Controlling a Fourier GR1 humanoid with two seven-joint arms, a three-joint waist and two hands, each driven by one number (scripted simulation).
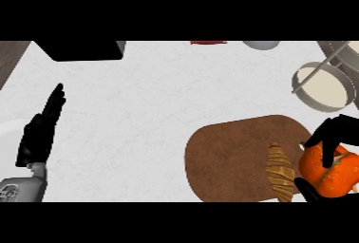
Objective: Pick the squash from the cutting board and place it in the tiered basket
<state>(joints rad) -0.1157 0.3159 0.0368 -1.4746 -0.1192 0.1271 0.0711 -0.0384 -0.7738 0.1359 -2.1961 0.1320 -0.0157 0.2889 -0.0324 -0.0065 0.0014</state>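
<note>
the right hand (336, 129) comes in at the lower right corner of the head view and is clamped on the squash (345, 176); its black fingers (326, 154) curl over the top of the orange squash and the thumb shows beneath it; the squash sits at the right edge of the cutting board (224, 161), partly past the rim, and whether it rests on the board or is lifted off it cannot be told; a croissant (280, 173) lies on the board just beside the squash, on its left, pointing lengthwise up and down the view; the brown board lies on the pale marbled worktop (154, 104); the tiered basket (300, 90) stands at the upper right, apart from the board, its round cream tray ringed by a grey rim; the left hand (38, 135) rests at the left edge, fingers straight and together, holding nothing; a black box (80, 50) stands at the upper left, with a grey bowl (261, 44) and a small red thing (208, 42) along the top edge
</note>
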